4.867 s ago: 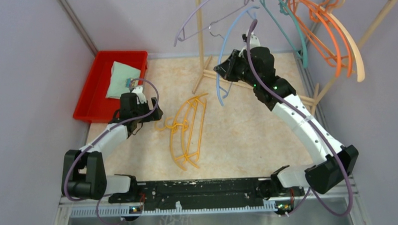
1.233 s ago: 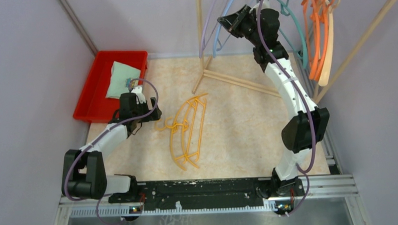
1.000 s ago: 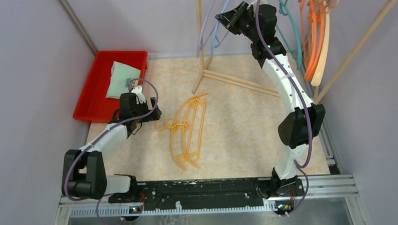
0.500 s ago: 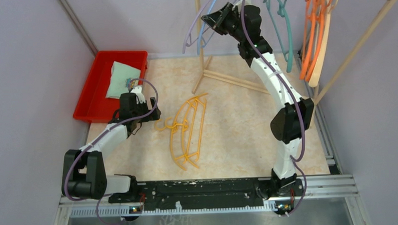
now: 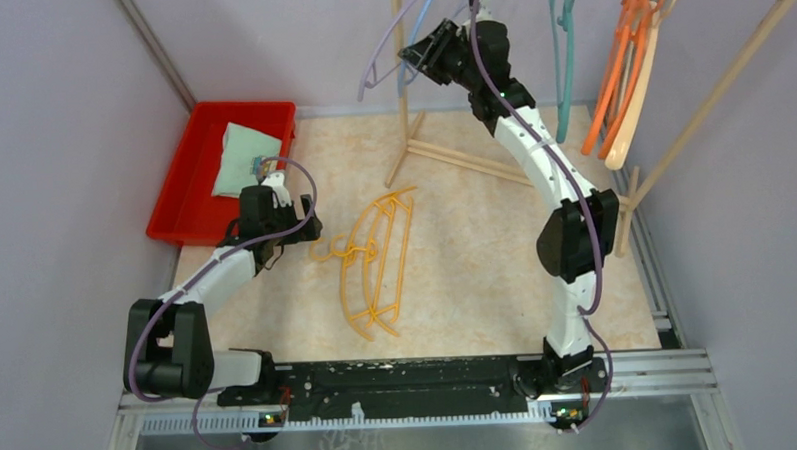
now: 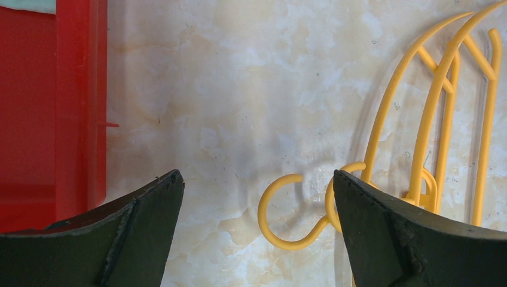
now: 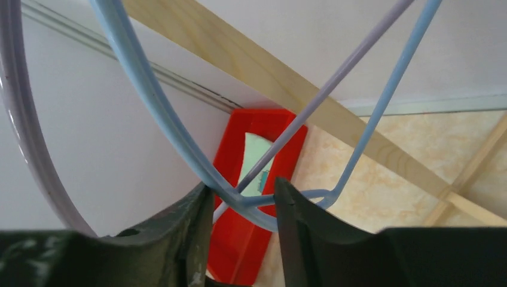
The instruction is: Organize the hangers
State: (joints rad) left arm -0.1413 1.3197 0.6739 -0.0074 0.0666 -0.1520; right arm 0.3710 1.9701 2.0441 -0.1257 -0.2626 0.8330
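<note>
Seen from above, the right gripper [image 5: 419, 54] is raised by the wooden rack [image 5: 402, 105], with a lavender hanger [image 5: 386, 40] and a light blue hanger [image 5: 406, 80] at its fingertips. A teal hanger [image 5: 563, 89], orange hangers [image 5: 610, 88] and a beige hanger [image 5: 622, 142] hang well to its right. The left gripper [image 5: 310, 228] sits low, just beside two yellow hangers [image 5: 376, 266] lying on the table [image 5: 475, 242]. The left wrist view shows jaws wide apart, a yellow hook below the gap and a red tray [image 6: 54, 107] off to the left. The right wrist view shows jaws narrowly parted, with the light blue hanger's corner between the fingers and the lavender one crossing just beyond.
</note>
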